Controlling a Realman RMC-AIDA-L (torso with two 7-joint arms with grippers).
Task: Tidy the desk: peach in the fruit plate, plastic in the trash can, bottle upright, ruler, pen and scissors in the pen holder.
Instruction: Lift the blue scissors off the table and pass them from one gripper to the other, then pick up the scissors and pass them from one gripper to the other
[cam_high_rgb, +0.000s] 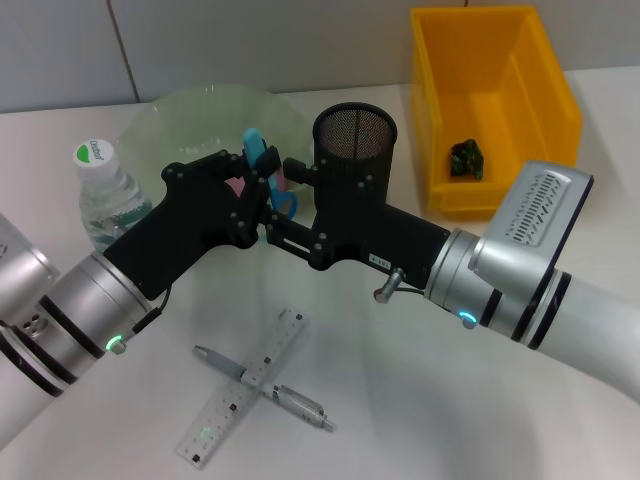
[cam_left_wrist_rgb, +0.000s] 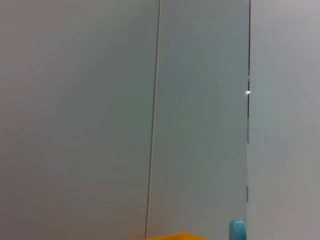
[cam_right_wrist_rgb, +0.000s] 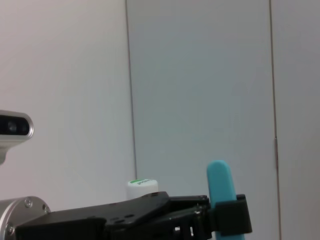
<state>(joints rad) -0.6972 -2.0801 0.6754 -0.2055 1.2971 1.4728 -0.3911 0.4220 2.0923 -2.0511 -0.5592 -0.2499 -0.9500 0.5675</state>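
The yellow bin at two o'clock already holds the dark plastic scrap. The glass plate at eleven seems to hold the peach, mostly hidden. The bottle stands upright at nine. The mesh pen holder at twelve is not yet filled. Both arms meet mid-desk: the left gripper pinches the blue scissors; the right gripper is spread. Ruler and pen lie crossed at six, untouched.

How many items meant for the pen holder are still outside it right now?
3. The ruler and pen lie crossed on the table near the front; the scissors are held in the left gripper, beside the pen holder.
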